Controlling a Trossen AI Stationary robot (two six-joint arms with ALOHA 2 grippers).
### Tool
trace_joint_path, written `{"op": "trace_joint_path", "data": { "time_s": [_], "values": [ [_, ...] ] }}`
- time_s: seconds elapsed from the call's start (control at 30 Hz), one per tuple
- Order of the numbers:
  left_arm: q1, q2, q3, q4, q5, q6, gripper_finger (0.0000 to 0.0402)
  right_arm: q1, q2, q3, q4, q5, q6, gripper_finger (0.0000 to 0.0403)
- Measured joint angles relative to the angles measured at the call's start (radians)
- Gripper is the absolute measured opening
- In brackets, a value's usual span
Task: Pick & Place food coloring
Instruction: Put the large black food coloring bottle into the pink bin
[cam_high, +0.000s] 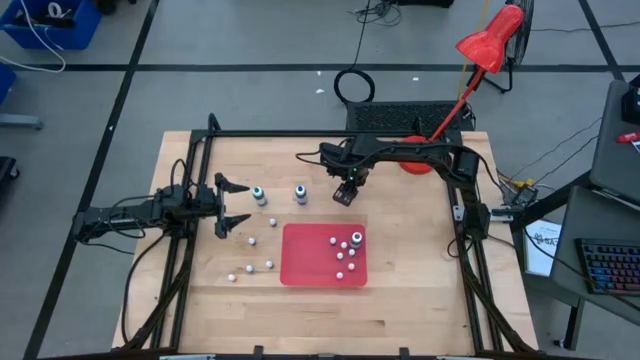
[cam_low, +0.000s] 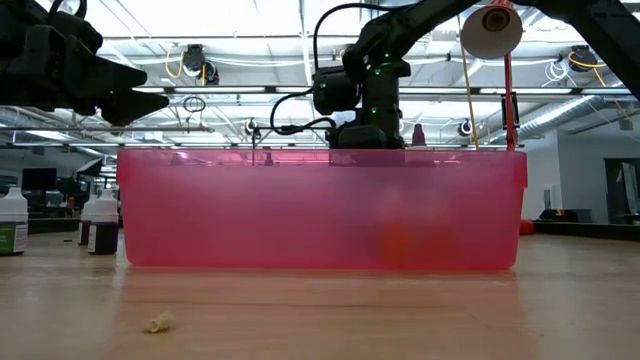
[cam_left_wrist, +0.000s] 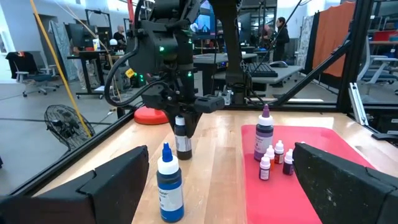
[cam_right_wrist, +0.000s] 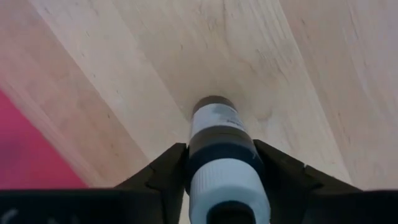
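The food coloring is in several bottles. A dark one with a white label and white cap stands upright behind the red tray, with my right gripper shut on it from above. A blue-topped bottle and a green-topped one stand on the table to its left. A purple bottle and several tiny ones stand on the tray. My left gripper waits open and level at the table's left, pointing at the bottles. My right gripper pinches the dark bottle's upper body, just under the white cap, between its two fingers, one on each side. The fingers come from above, pointing down. The bottle is upright with its base down at the table top.
Several tiny white-capped bottles lie scattered on the wood left of the tray. A red desk lamp leans over the far right corner from its base. A dark frame runs round the table. A crumb lies near the front.
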Motion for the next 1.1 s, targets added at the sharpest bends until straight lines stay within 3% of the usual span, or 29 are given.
{"op": "trace_joint_path", "data": {
  "time_s": [0.2, 0.33, 0.43, 0.63, 0.83, 0.93, 1.1],
  "values": [
    [0.000, 0.000, 0.000, 0.000, 0.000, 0.000, 0.0392, 0.029, -0.039, -0.001, -0.008, -0.037, -0.049, 0.0135],
    [0.000, 0.000, 0.000, 0.000, 0.000, 0.000, 0.0392, 0.111, -0.167, -0.001, -0.022, -0.015, -0.034, 0.0135],
    [0.000, 0.000, 0.000, 0.000, 0.001, 0.000, 0.0392, 0.214, -0.294, -0.001, -0.022, -0.012, 0.032, 0.0135],
    [0.000, 0.000, 0.000, 0.000, 0.001, 0.000, 0.0392, 0.556, -0.481, 0.001, -0.050, 0.129, 0.240, 0.0135],
    [0.000, 0.000, 0.000, 0.000, 0.002, 0.000, 0.0392, 0.803, -0.447, -0.019, -0.069, 0.265, 0.349, 0.0135],
    [0.000, 0.000, 0.000, 0.000, 0.003, 0.000, 0.0392, 0.826, -0.398, -0.029, -0.021, 0.287, 0.328, 0.0135],
    [0.000, 0.000, 0.000, 0.000, 0.002, 0.000, 0.0392, 0.785, -0.310, -0.029, 0.046, 0.168, 0.274, 0.0135]
  ]
}}
